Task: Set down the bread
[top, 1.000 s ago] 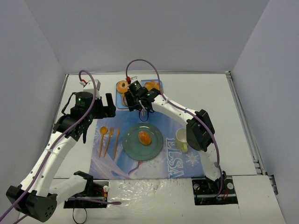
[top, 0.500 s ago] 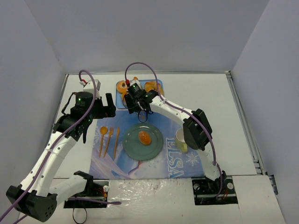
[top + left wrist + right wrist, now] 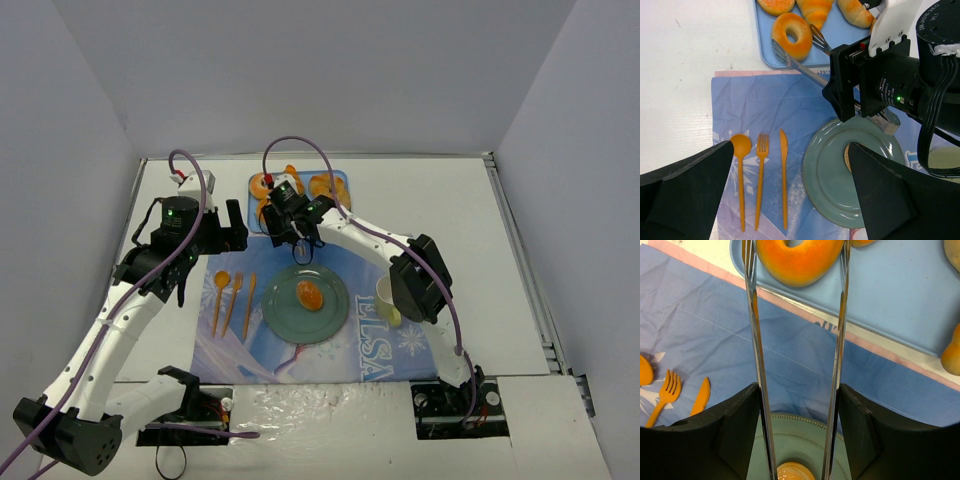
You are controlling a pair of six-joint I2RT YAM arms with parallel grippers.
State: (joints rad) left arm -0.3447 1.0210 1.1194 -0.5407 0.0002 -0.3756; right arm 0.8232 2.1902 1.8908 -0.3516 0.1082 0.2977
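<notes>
A round bun lies on the green plate; it also shows at the bottom of the right wrist view. My right gripper is shut on metal tongs. The tong blades stand apart, one on each side of a ring-shaped bread on the blue tray. The left wrist view shows the same ring between the tong tips. My left gripper is open and empty, hovering over the left of the mat.
More breads lie on the blue tray at the back. An orange spoon, fork and knife lie left of the plate. A yellow cup stands right of it. All rest on a blue mat.
</notes>
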